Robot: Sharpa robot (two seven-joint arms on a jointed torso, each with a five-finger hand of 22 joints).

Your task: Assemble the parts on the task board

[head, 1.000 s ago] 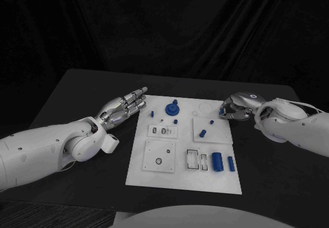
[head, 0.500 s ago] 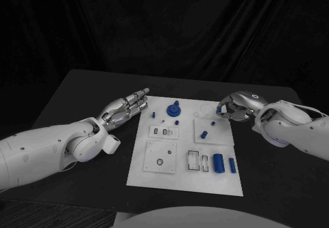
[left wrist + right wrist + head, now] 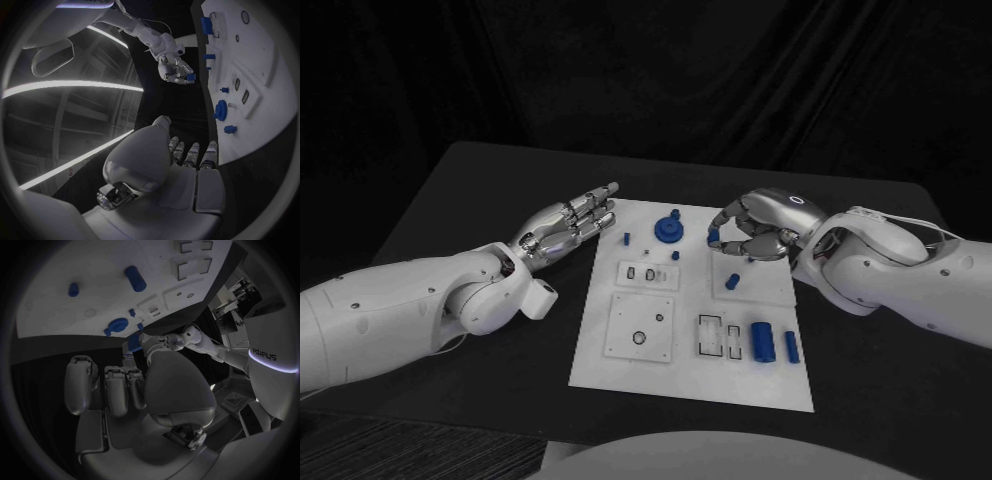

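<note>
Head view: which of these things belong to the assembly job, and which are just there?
In the job:
task board
blue gear part
blue cylinder
small blue part pinched by right hand
left hand

Just there:
black table

Blue part (image 3: 714, 237) half-hidden by fingers (image 3: 733, 214)

One task board (image 3: 635, 372), several blue parts
Two hands; eight blue parts on the board, a ninth blue part (image 3: 714, 236) held in the right hand (image 3: 759, 228).

Black table (image 3: 473, 180) stands against dark drapery (image 3: 646, 70), and bright light strips (image 3: 69, 85) arc overhead.
</note>
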